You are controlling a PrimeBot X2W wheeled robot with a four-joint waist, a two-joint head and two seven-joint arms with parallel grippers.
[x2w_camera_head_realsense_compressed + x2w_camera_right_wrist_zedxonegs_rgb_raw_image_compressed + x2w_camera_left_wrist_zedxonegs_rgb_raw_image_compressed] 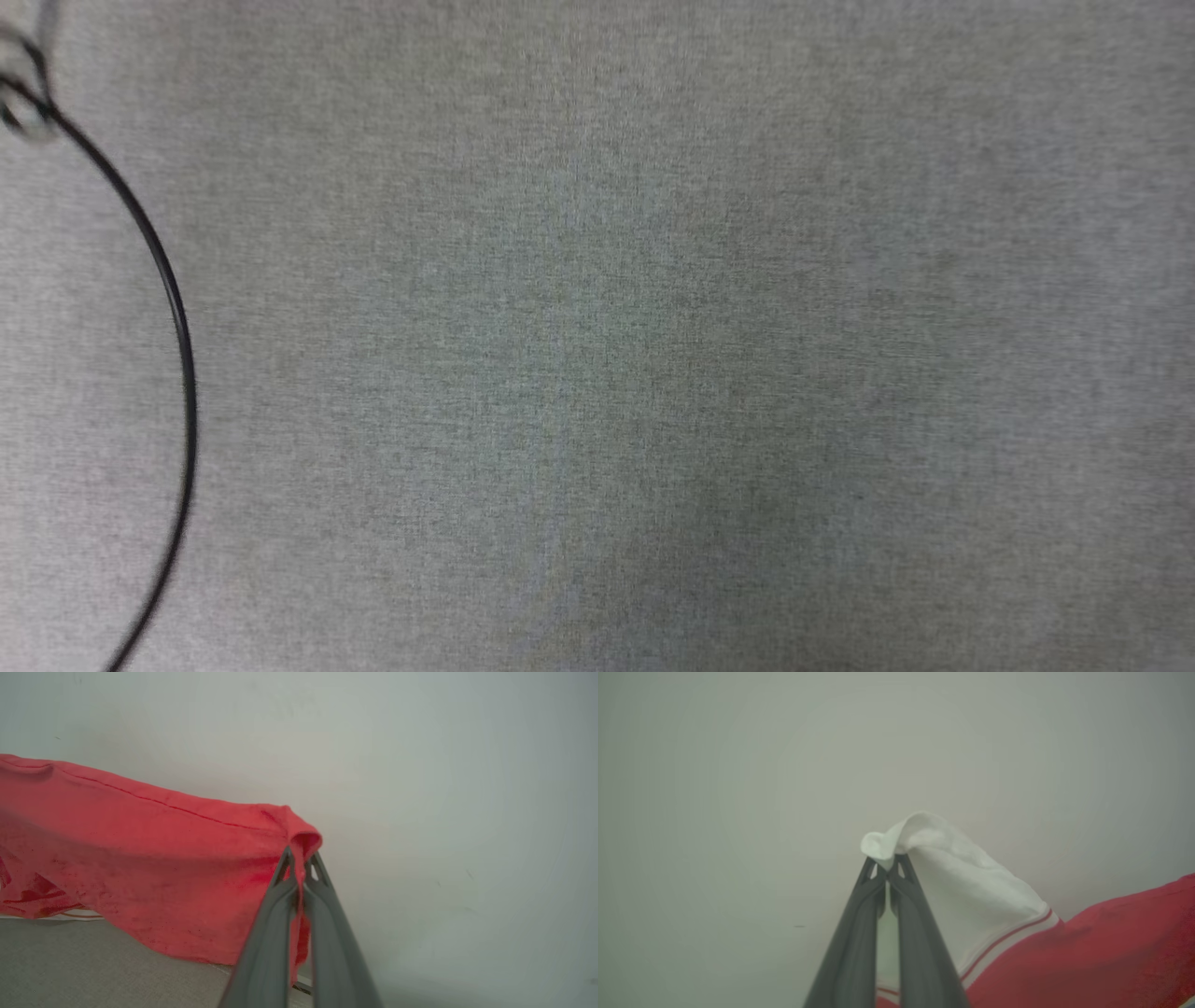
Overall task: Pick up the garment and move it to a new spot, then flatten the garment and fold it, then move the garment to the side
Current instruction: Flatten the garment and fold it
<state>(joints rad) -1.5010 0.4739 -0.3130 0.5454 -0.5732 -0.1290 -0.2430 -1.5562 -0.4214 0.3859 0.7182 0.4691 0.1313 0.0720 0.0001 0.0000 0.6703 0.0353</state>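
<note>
Nearest in the left wrist view, the left gripper [888,865] has its two dark fingers pressed together at the tips, pinching a bunched fold of the white sleeve [962,877] of the garment [1087,952]. From that pinch the sleeve slopes down and to the right of the view, past its red-and-white striped trim [1008,940], into the red body, which runs on out of the right edge. Behind it there is only a plain pale background [738,788].

In the right wrist view the right gripper [301,858] is likewise clamped narrow, its tips nipping a red corner of the garment beside a stitched hem. The cloth stretches away to the left of that view as a long taut band, its top edge rising slightly toward the left edge. Its length therefore lies crosswise, leading sideways from each gripper rather than away from it. The lower edge droops over a grey woven surface [70,966] — whether it touches there I cannot tell.

The head view shows a grey woven surface, and a thin black cable [177,327] curves down its left side.
</note>
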